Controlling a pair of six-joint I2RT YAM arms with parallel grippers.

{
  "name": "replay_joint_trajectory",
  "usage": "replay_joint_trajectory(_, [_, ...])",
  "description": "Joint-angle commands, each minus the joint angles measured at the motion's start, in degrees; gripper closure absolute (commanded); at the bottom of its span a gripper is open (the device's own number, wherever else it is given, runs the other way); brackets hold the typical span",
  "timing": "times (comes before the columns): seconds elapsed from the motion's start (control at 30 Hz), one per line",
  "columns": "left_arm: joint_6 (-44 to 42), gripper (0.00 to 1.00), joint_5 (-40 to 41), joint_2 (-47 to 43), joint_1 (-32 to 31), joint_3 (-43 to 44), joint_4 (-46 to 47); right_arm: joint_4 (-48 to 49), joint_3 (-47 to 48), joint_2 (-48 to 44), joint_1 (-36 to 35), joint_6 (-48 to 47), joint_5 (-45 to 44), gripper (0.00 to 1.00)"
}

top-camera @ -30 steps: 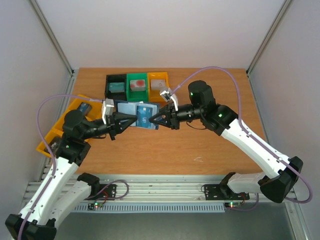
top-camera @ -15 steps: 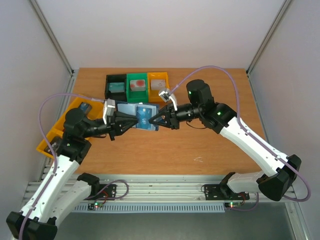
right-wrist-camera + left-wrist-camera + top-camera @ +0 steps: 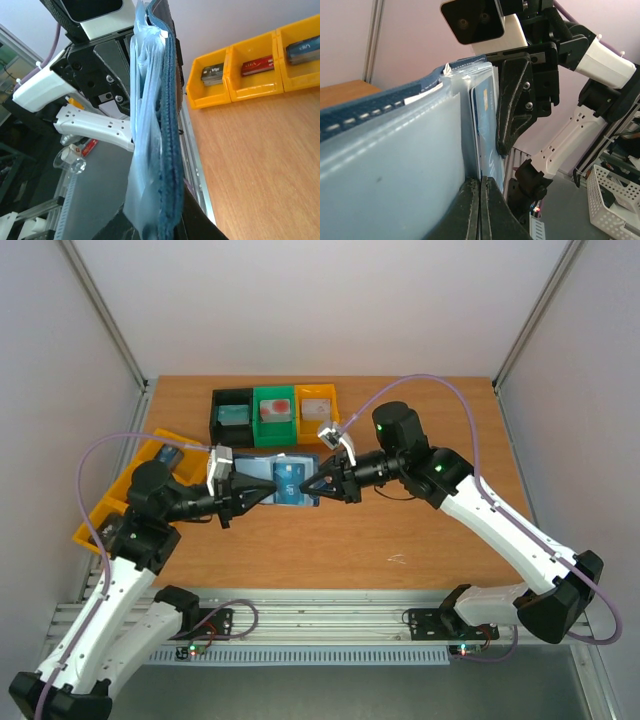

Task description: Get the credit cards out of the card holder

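**Card holder pinched between both grippers, one card showing in a pocket**

Far side of the wooden table [image 3: 420,530] there's a black plastic bin [image 3: 215,412], a green one [image 3: 272,430] and a yellow one [image 3: 303,400], each with a small flat card inside. The row of yellow bins [image 3: 250,90] on the left holds a dark, a red and a blue-grey one.

The slate-blue fabric card holder [image 3: 255,462] with clear pocket pages hangs above mid-table, with a blue-faced credit card [image 3: 289,478] tucked in a pocket.

Both arms reach inward, tips facing. The left gripper [image 3: 268,488] is clamped tight on a pocket page. The right gripper [image 3: 308,483] pinches the cover and pages. Pages bury the fingertips, and the other pockets are too blurry to read.
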State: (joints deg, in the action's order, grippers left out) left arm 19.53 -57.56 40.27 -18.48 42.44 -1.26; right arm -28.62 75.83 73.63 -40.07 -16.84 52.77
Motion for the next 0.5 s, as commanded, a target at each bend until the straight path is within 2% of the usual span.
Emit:
replay_joint_trajectory(0.0, [-3.37, 1.00, 1.61, -1.79, 1.04, 1.69, -3.36, -4.94, -0.27, -4.28, 4.22, -2.04, -0.19, 0.99])
replay_joint_trajectory(0.37, [-3.71, 1.00, 1.11, -1.48, 1.24, 1.82, -3.40, -9.83, 0.59, -5.19, 5.75, -4.35, 0.87, 0.99])
replay_joint_trajectory(0.47, [-2.27, 1.00, 0.57, -0.83, 1.25, 1.59, -0.66, -10.86, 2.21, -3.25, 5.30, -3.42, 1.63, 0.99])
